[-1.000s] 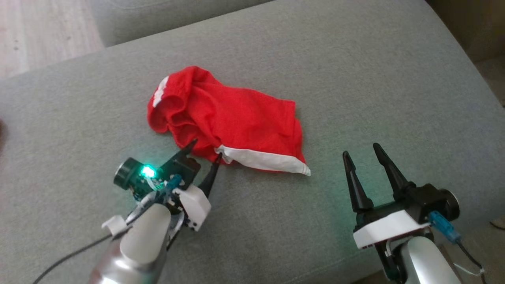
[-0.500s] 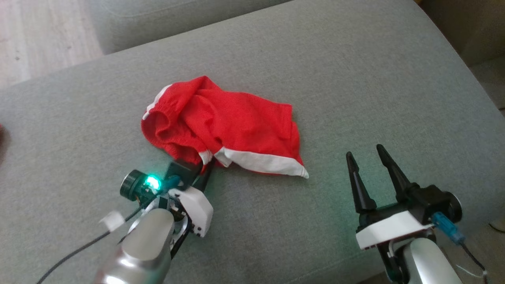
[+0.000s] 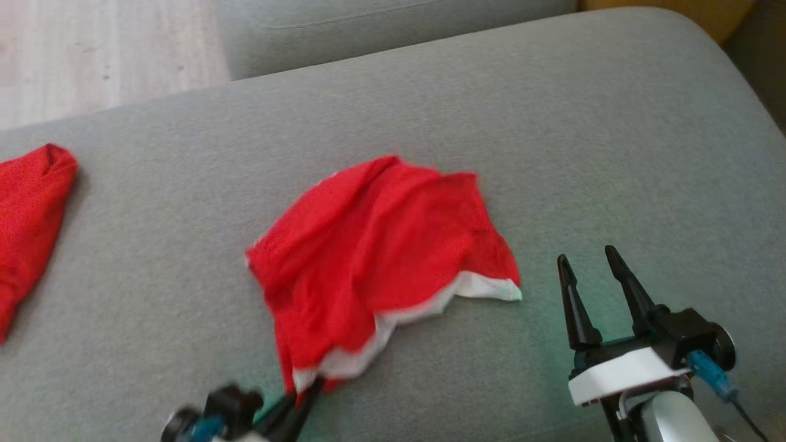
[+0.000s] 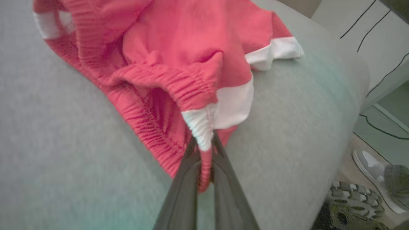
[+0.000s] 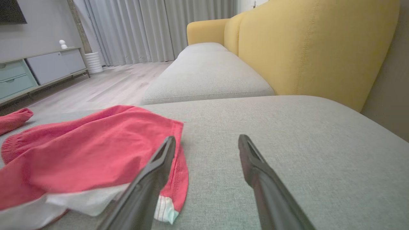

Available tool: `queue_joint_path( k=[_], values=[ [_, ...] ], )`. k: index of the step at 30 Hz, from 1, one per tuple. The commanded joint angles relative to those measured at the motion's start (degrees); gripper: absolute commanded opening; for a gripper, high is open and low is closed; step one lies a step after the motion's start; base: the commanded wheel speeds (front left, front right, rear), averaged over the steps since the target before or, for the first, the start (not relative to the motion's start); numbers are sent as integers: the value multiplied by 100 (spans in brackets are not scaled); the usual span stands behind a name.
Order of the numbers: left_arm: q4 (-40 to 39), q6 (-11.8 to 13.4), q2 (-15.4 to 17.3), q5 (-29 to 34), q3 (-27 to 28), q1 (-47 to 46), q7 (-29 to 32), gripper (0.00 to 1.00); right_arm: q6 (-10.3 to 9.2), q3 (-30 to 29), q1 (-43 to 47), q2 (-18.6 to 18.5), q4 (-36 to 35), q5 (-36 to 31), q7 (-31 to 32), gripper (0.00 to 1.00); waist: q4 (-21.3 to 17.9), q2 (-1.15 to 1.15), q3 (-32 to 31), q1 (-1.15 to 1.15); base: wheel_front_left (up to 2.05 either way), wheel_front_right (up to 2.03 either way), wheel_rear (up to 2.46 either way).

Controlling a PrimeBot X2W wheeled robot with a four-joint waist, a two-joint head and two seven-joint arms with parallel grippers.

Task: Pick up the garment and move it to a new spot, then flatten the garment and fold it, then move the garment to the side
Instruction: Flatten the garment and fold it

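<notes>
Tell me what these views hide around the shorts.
- Head view: left gripper blurred, cut off by the bottom edge.
- Head view: second red cloth cut off by the left edge.
- Right wrist view: shorts hem corner behind one finger of the right gripper.

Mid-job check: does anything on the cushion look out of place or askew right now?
Nothing is damaged or spilled. The red fabric shorts with white trim lie bunched and crooked on the grey sofa cushion, the left gripper pinching the waistband, its jaws shut. A second red cloth sits at the cushion's left edge.
</notes>
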Motion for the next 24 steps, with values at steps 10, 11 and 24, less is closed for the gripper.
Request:
queue_joint_path(
  k=[10,11,24],
  values=[
    [-433,505,183,-304,530,414,-401,100,-4,195,-33,-13,-85,-46,-63,100,207,0,-173,0,0,0,0],
    [-441,553,150,-337,591,456,-522,100,-4,199,-34,-13,-78,-49,-63,100,202,0,-194,0,0,0,0],
    [-1253,1209,-200,-332,1897,1235,-1296,100,-4,-277,142,-106,-363,-117,-63,100,414,0,-509,0,0,0,0]
  ],
)
